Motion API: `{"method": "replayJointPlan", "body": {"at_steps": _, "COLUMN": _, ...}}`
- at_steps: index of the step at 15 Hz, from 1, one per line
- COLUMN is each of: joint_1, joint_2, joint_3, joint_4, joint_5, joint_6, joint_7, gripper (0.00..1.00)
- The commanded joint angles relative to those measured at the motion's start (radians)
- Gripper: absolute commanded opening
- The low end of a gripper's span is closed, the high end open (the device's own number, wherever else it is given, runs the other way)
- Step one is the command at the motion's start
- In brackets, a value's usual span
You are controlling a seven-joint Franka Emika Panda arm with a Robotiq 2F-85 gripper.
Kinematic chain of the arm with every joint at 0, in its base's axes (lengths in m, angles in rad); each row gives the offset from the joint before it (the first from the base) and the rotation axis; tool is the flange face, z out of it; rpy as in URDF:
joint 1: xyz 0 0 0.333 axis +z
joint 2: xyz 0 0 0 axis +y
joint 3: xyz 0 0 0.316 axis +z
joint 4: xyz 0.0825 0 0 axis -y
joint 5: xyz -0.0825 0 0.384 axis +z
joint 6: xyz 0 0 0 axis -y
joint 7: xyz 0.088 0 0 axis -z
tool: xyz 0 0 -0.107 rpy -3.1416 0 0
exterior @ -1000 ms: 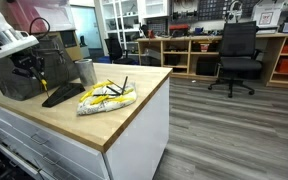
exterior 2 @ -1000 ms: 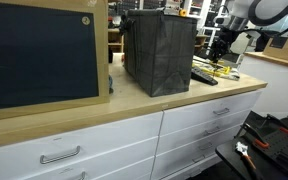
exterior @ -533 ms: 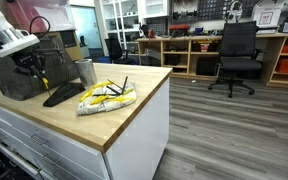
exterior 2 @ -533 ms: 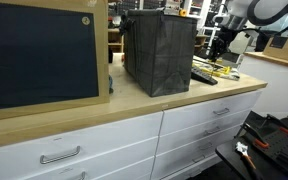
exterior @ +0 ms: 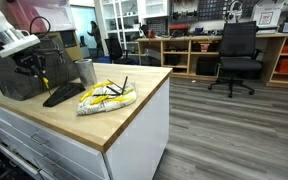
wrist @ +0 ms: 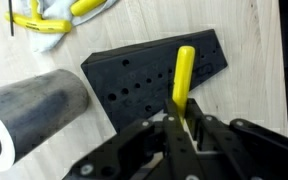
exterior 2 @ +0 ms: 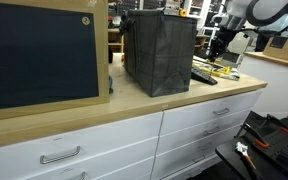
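Note:
In the wrist view my gripper (wrist: pixel 181 122) is shut on a yellow stick-shaped tool (wrist: pixel 183 72) and holds it over a black flat block with rows of holes (wrist: pixel 149 77). Whether its tip touches the block I cannot tell. In an exterior view the gripper (exterior: pixel 37 70) hangs over the black block (exterior: pixel 62 94) on the wooden counter, with the yellow tool (exterior: pixel 41 79) pointing down. A grey metal cup (wrist: pixel 34 108) lies beside the block; it stands by the block in an exterior view (exterior: pixel 85 71).
A white cloth with yellow and black tools (exterior: pixel 107 96) lies on the counter (exterior: pixel 124 115). A dark fabric box (exterior 2: pixel 159 52) stands behind the block. A framed dark board (exterior 2: pixel 39 50) leans nearby. An office chair (exterior: pixel 236 58) and shelves stand across the floor.

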Motion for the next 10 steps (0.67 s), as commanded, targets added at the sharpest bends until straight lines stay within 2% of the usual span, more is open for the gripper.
{"method": "replayJointPlan", "body": {"at_steps": 1, "joint_1": 0.011, "joint_2": -0.012, "joint_3": -0.005, "joint_4": -0.004, "joint_5": 0.027, "joint_6": 0.005, "joint_7": -0.037, "gripper": 0.04}}
{"method": "replayJointPlan", "body": {"at_steps": 10, "joint_1": 0.016, "joint_2": -0.078, "joint_3": -0.004, "joint_4": -0.016, "joint_5": 0.018, "joint_6": -0.035, "joint_7": -0.043, "gripper": 0.04}}
